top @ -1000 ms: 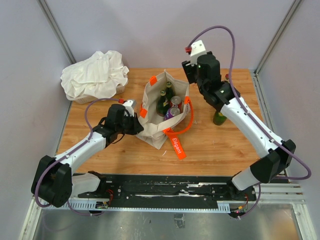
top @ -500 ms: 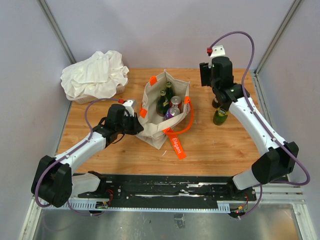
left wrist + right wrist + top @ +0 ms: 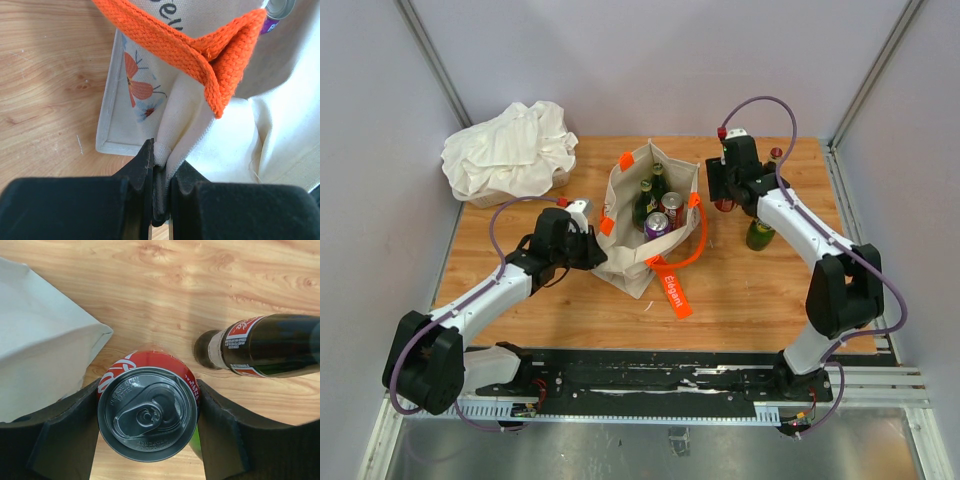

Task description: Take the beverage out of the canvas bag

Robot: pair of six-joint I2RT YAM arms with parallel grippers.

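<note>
Just right of the canvas bag (image 3: 630, 268), outside it and over the table (image 3: 750, 290), the right gripper (image 3: 725, 192) is clenched on the red can (image 3: 148, 412) beside a dark bottle (image 3: 260, 347), while the left gripper (image 3: 161, 200) pinches a fold of the bag's wall, evidently steadying it against the pull.

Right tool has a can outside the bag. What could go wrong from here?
The red can in the right tool sits close to the dark bottle; opening wide there may knock it over.
The left tool pinches only a thin fold of the canvas bag; a slip could let the bag slump with drinks inside.
</note>
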